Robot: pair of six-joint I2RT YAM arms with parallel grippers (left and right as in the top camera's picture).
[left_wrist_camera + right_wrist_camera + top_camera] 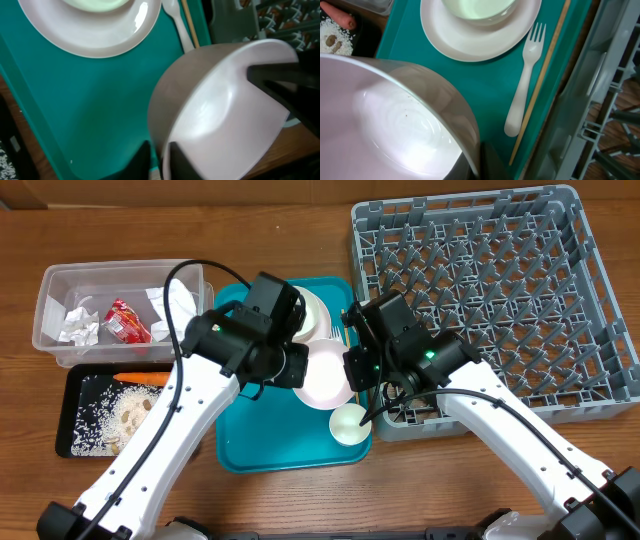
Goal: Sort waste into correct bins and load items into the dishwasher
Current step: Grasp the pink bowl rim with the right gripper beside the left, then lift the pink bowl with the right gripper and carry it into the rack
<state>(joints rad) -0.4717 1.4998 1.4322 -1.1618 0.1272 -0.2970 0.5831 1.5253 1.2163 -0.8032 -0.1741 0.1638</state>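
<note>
A pale-pink bowl [325, 375] hangs tilted over the teal tray [270, 440] between both grippers. My right gripper [351, 370] [479, 161] is shut on its rim [395, 120]. My left gripper [297, 368] [159, 159] straddles the opposite rim [225, 115], fingers slightly parted with a thin gap beside the rim. On the tray lie a white plate [445, 40] carrying another bowl [475, 7], a white fork [525, 85], a wooden stick [545, 75] and a small white cup [349, 423]. The grey dishwasher rack [490, 290] stands to the right.
At the left, a clear tub [55, 285] holds napkins [78, 325] and a red wrapper [127, 322]. In front of it a black tray [72, 405] holds a carrot [140, 379] and beige crumbs [125, 415]. The rack's wall [600, 100] is close beside the tray's right edge.
</note>
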